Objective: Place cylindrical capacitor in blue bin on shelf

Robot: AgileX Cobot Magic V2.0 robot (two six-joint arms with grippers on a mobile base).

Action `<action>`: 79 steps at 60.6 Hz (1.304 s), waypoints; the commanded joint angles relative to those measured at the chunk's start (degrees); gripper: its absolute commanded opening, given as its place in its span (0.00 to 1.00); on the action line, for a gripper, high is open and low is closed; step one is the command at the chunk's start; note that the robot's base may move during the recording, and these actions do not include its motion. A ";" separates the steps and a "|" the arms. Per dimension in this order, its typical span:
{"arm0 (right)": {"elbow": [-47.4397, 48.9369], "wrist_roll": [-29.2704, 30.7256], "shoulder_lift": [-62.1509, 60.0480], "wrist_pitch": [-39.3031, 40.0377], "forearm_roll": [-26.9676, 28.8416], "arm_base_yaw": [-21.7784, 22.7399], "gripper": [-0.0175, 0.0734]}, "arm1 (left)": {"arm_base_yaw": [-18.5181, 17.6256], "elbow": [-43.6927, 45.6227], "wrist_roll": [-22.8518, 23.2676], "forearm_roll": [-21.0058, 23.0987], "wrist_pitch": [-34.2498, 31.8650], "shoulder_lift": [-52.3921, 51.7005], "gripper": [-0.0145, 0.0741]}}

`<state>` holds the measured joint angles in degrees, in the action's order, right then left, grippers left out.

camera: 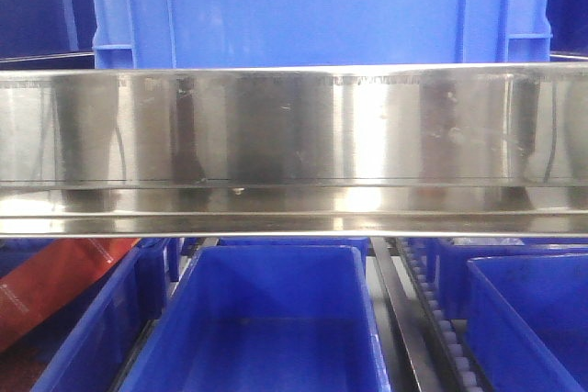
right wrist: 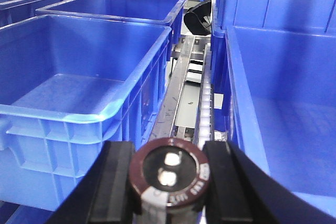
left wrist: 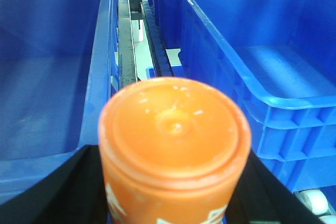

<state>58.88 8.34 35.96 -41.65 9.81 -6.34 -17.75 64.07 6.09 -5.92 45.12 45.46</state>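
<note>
Left wrist: your left gripper (left wrist: 173, 205) clamps orange capacitor (left wrist: 174, 129) high, for bin (left wrist: 299, 99) at 2 o'clock; right gripper (right wrist: 169, 184) clamps brown can (right wrist: 169, 169).

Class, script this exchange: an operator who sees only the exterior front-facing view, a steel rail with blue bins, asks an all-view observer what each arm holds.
Operator: I see no arms here. What has the left one got?
Observer: The left end effector is shut on the orange cylindrical capacitor.
Operator: And the right one?
Observer: The right end effector grips a dark brown cylinder with two metal terminals on its end.
</note>
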 commanded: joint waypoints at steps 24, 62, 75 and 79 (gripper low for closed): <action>0.49 0.16 0.00 1.91 0.41 -0.14 0.01 | -0.62 6.25 -7.04 3.06 -3.73 4.47 0.04; 0.49 0.16 0.00 2.70 1.91 -0.14 0.01 | -17.52 48.02 -13.14 8.16 2.73 52.13 0.04; 0.49 0.16 0.00 2.70 1.91 -0.14 0.01 | -17.50 48.77 -13.14 8.43 4.11 56.77 0.23; 0.49 0.16 0.00 2.70 1.91 -0.14 0.01 | -17.50 48.77 -13.14 8.80 4.11 56.90 0.43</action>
<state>58.88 8.34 35.96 -40.88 11.65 -6.34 -35.05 111.89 -6.85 2.14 50.00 102.85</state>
